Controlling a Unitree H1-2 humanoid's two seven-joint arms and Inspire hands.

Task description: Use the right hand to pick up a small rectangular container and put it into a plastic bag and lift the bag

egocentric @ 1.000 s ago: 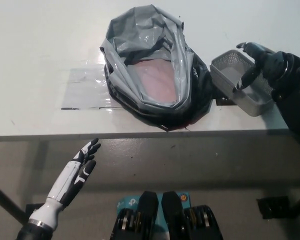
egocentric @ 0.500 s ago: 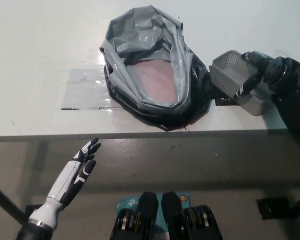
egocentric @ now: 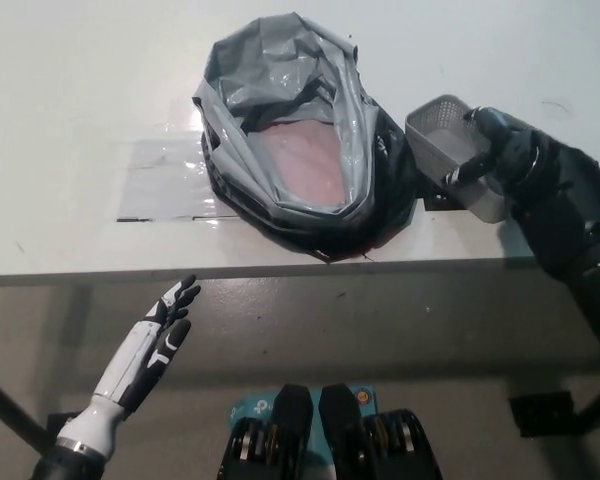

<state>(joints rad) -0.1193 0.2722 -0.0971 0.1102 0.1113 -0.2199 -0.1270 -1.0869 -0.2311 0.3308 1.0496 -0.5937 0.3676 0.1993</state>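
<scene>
Grey perforated metal, that's what the small rectangular container point(egocentric: 446, 145) looks like, a little mesh-walled tray over at about 2 o'clock in the head view. The black right hand point(egocentric: 500, 160) is clamped on its right-hand end, fingers wrapped over the rim, and the tray sits with its open side facing up. I can't tell whether it's fully clear of the table point(egocentric: 80, 100) or if one corner rests on it.

The bit that matters: the plastic bag point(egocentric: 300, 140) is just beside the container, at roughly 9 o'clock from the right hand. The bag's mouth gapes upward with something pinkish showing inside. The container's long axis runs about 10 to 4 o'clock, so its free end already points toward the bag's rim. My guess is the next move is a short sideways carry and a drop over that crumpled grey edge, which could easily snag.

The white left hand point(egocentric: 160, 335) rests down at 7 o'clock, below the table edge, fingers spread and holding nothing, so well out of it.

The table is pale, with a clear shiny sheet point(egocentric: 160, 180) lying flat left of the bag. Beyond the near edge there's greyish floor.
</scene>
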